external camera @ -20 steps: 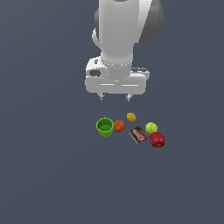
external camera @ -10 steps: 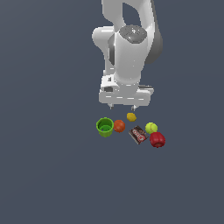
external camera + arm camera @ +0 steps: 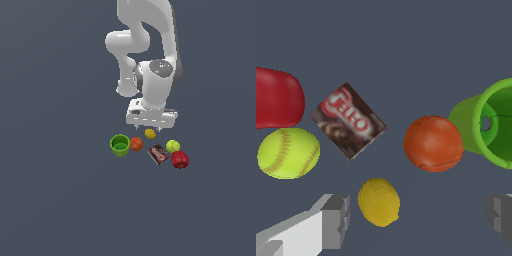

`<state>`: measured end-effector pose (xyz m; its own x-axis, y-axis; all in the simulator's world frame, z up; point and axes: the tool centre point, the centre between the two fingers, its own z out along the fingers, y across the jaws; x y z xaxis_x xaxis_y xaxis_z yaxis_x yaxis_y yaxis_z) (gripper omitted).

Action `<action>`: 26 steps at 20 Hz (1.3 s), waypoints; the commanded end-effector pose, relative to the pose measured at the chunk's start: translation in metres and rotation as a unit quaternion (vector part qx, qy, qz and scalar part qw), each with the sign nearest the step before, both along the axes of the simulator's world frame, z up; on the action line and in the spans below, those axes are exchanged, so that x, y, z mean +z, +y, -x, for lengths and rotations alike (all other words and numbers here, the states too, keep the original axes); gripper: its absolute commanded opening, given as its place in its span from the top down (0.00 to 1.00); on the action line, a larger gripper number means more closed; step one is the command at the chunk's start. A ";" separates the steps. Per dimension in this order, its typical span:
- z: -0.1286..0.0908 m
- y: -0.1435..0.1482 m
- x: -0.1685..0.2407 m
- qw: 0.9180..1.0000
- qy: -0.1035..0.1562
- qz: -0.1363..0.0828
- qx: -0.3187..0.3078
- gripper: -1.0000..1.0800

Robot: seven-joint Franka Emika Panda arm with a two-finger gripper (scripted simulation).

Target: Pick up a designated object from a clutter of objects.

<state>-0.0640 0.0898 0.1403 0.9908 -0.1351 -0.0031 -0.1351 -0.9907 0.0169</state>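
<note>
In the exterior view, the gripper (image 3: 151, 128) is hanging just above the clutter with its fingers spread and holding nothing. The lemon (image 3: 150, 133) is lying right under it, at the far edge of the group. The orange-red ball (image 3: 136, 144) and the green cup (image 3: 120, 145) are sitting toward this view's left. The dark brown box (image 3: 158, 153), the yellow-green ball (image 3: 173, 146) and the red rounded object (image 3: 180, 159) are sitting toward its right.

In the wrist view, the lemon (image 3: 379, 202) is showing between the two open fingertips (image 3: 336, 220), much closer to the one seen in full than to the other at the frame edge. Its long axis is running roughly crosswise to the line joining the fingers, so closing should pinch it across its narrow width. The gripper probably needs a small sideways shift to centre the fruit before descending. The box (image 3: 348, 120) and orange-red ball (image 3: 433, 143) are lying apart from the lemon, beyond it.
</note>
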 end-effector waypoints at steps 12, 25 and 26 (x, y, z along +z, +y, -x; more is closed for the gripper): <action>0.047 0.030 -0.058 1.000 -0.003 -0.007 -0.019 0.04; 0.052 0.032 -0.073 1.000 -0.002 -0.008 -0.020 0.04; 0.052 0.032 -0.077 1.000 -0.002 -0.008 -0.020 0.04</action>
<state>-0.1153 0.1218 0.0684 0.9847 -0.1742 -0.0002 -0.1742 -0.9847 0.0003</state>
